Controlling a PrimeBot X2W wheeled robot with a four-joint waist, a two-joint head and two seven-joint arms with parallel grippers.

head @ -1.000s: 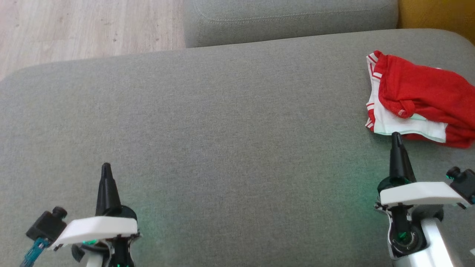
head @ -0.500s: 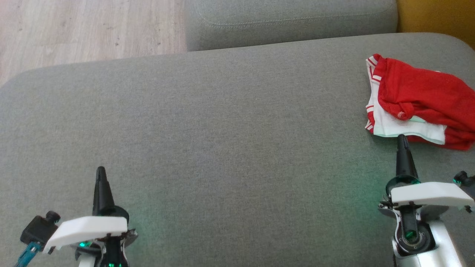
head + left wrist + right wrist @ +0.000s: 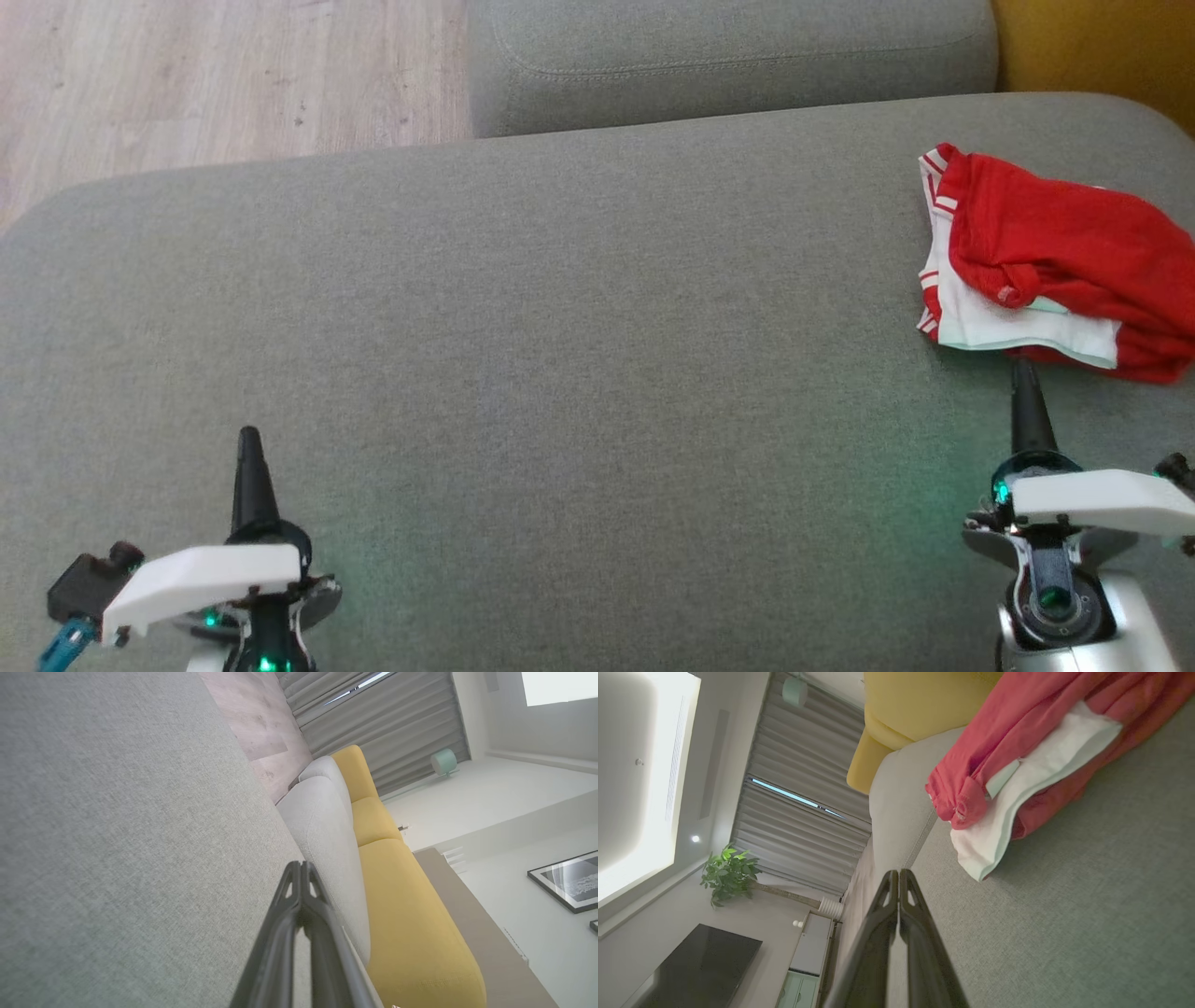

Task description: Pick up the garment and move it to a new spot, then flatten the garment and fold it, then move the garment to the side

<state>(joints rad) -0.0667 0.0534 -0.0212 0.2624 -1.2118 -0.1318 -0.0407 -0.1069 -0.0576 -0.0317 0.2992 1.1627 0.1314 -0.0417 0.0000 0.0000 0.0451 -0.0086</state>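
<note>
At the far right corner of the cushion, the red-and-white garment lay bunched. Clenched and empty, the right tool pointed just short of it. The left tool sat clenched, well apart.

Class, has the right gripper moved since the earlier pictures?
Yes: against the garment, the right gripper has shifted rightward along its near edge and slightly back.

Head camera: high, looking steeply down on grey cushion. Left wrist: low, close over cushion, rolled sideways, facing far yellow sofa. Right wrist: low, rolled, near garment at far right; shared with head view.
</note>
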